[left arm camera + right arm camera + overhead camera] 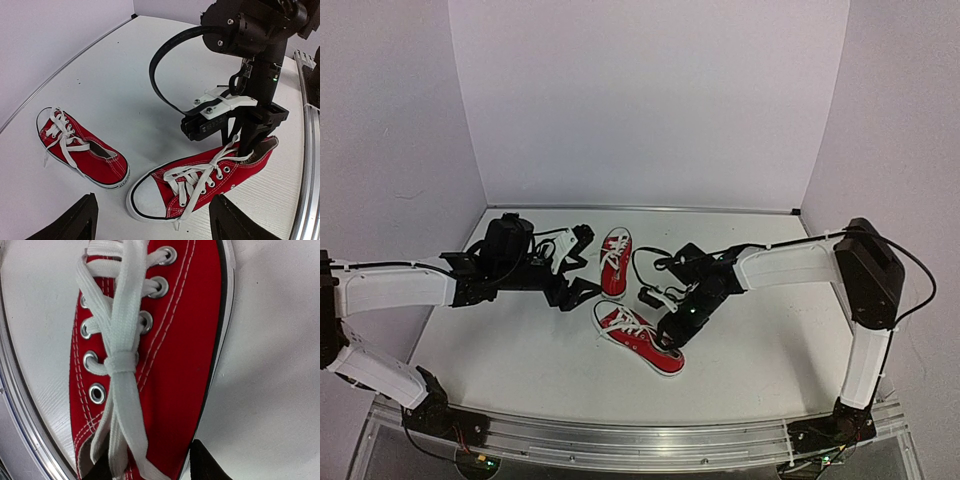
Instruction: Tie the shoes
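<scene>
Two red shoes with white laces lie mid-table. The far shoe (615, 262) (82, 152) lies beside my left gripper (578, 270), which is open and empty; its fingertips (75, 222) frame the near shoe's toe. The near shoe (642, 339) (205, 177) (170, 355) has its laces crossed in a first knot (120, 362), with one end trailing toward the toe. My right gripper (678, 325) (152, 472) is at that shoe's heel end. It straddles the side wall, with one finger (205, 462) outside by the sole and the other at the opening. I cannot tell whether it is clamping.
The white table (520, 350) is walled by white panels at the back and sides. A metal rail (640, 440) runs along the near edge. The right arm's black cable (160, 75) loops above the near shoe.
</scene>
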